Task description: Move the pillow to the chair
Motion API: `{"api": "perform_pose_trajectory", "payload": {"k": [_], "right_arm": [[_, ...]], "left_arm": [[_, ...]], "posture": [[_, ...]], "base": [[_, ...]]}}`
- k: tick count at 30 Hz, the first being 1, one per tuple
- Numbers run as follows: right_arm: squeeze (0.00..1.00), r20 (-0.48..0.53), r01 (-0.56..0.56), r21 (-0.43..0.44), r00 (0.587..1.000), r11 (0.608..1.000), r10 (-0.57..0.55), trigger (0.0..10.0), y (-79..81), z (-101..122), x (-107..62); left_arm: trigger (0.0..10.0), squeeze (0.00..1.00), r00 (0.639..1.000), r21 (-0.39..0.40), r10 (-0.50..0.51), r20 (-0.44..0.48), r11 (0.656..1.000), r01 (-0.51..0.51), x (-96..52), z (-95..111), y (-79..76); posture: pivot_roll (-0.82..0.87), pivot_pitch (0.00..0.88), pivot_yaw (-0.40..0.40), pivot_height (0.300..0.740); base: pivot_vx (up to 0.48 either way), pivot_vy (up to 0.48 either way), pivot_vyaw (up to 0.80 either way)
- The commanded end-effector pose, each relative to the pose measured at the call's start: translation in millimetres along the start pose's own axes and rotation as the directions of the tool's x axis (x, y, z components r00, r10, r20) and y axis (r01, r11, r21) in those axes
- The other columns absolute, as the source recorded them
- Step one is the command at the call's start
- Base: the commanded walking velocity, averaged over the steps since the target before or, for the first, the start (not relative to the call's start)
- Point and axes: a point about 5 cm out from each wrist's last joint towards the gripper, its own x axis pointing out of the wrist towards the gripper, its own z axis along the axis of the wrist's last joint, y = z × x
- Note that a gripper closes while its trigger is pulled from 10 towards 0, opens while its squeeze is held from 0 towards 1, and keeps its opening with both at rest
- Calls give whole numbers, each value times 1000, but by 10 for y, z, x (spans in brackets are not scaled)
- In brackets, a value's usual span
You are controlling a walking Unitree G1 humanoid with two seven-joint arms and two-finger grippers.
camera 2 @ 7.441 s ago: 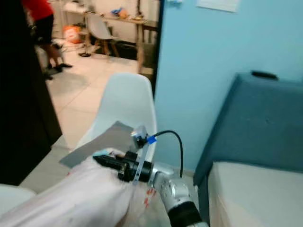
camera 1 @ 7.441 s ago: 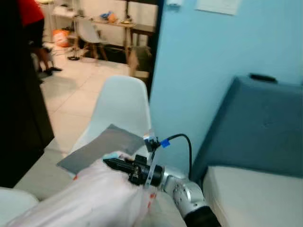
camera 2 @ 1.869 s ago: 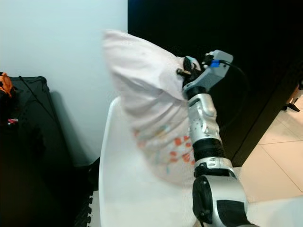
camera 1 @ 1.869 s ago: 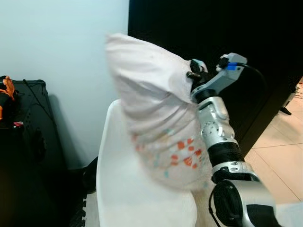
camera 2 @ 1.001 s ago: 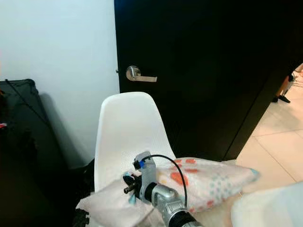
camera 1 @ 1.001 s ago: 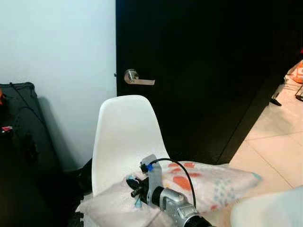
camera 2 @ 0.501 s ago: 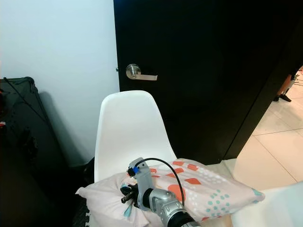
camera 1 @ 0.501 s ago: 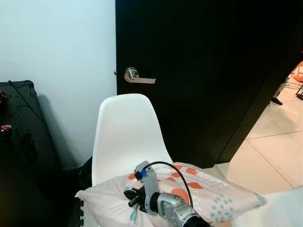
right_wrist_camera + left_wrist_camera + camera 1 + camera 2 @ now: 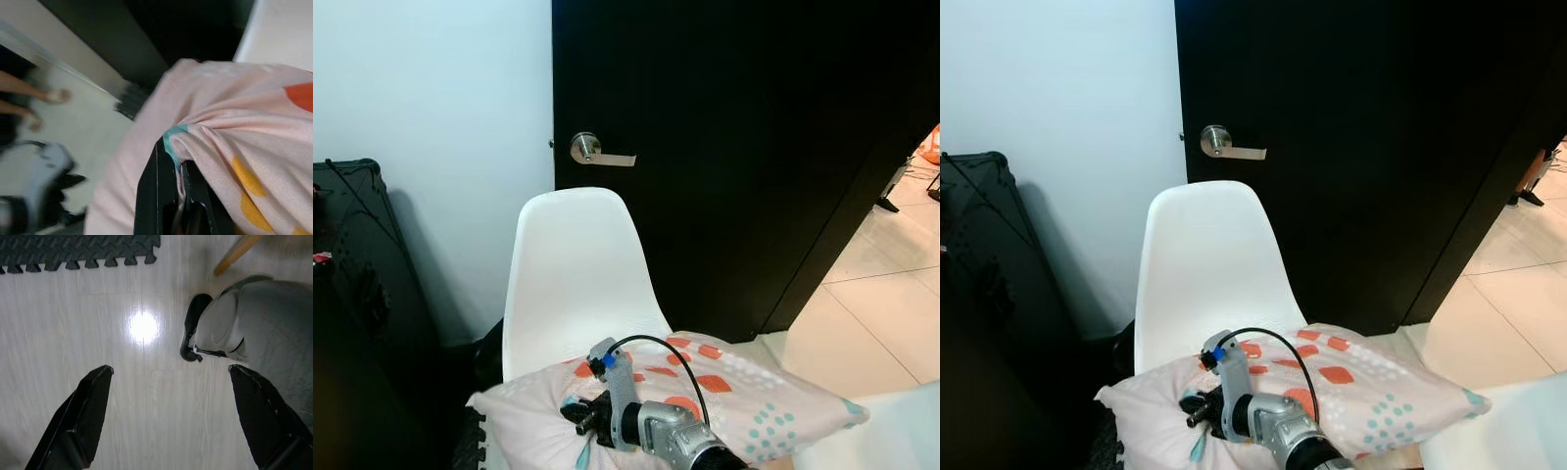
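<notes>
Pillow on chair seat, right gripper pinched on its fabric.

We found the pillow (image 9: 744, 397) lying flat across the seat of the white chair (image 9: 570, 279), its right end overhanging the seat edge toward 4 o'clock. Its cover was pale pink, printed with orange-red blocks and clusters of teal dots, with a teal-edged fold at the gathered spot. The right gripper (image 9: 576, 412) sat at the pillow's left end, at roughly 7 o'clock from the chair back, its two black fingers (image 9: 159, 196) drawn nearly together on a bunched fold of cloth. The left gripper (image 9: 171, 416) hung over pale wood-look floor (image 9: 122, 396), its fingers spread wide and holding nothing. Behind the chair stood a black door (image 9: 754, 147) with a silver lever handle (image 9: 597, 153). We could read no labels or writing.
</notes>
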Motion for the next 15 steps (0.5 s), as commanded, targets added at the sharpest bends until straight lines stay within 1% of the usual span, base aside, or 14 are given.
{"api": "perform_pose_trajectory", "payload": {"k": [1,2,4,5,6,7,8,10,11,12,13,15], "right_arm": [[0,139,-302,111,948,947,286,10000,798,46,522],[0,139,-302,111,948,947,286,10000,798,46,522],[0,158,-364,98,924,926,347,10000,924,97,570],[0,158,-364,98,924,926,347,10000,924,97,570],[0,164,-386,91,915,918,369,10000,973,120,589],[0,181,-424,93,897,901,404,10000,1031,169,603],[0,181,-424,93,897,901,404,10000,1031,169,603],[0,213,-483,97,864,870,456,10000,1099,267,609],[0,213,-483,97,864,870,456,10000,1099,267,609],[0,232,-513,106,845,852,481,10000,1125,316,602],[0,252,-560,111,815,821,521,10000,1159,374,581],[0,256,-571,112,808,814,531,10000,1166,385,573]], "left_arm": [[10000,0,998,20,-49,-46,999,50,-20,-124,-139],[10000,0,998,20,-49,-46,999,50,-20,-124,-139],[10000,0,998,22,-49,-46,998,50,-20,-122,-140],[10000,0,998,22,-49,-46,998,50,-20,-122,-140],[10000,0,998,23,-49,-46,998,50,-20,-122,-141],[10000,0,998,24,-49,-45,998,50,-19,-120,-143],[10000,0,998,24,-49,-45,998,50,-19,-120,-143],[10000,0,998,23,-48,-44,999,49,-19,-118,-145],[10000,0,998,23,-48,-44,999,49,-19,-118,-145],[10000,0,998,22,-48,-44,999,49,-19,-118,-145],[10000,0,998,21,-47,-44,999,48,-20,-122,-144],[10000,0,998,21,-46,-44,999,47,-20,-122,-144]], "posture": [[134,121,-109,630],[134,121,-109,630],[135,122,-108,620],[135,122,-108,620],[136,121,-108,615],[140,122,-110,610],[140,122,-110,610],[145,123,-114,600],[145,123,-114,600],[147,123,-114,595],[148,121,-117,585],[148,121,-117,580]], "base": [[0,0,0],[0,0,0],[0,0,0],[0,0,0],[0,0,0],[0,0,0],[0,0,0],[0,0,0],[0,0,0],[0,0,0],[0,0,0],[0,0,0]]}}
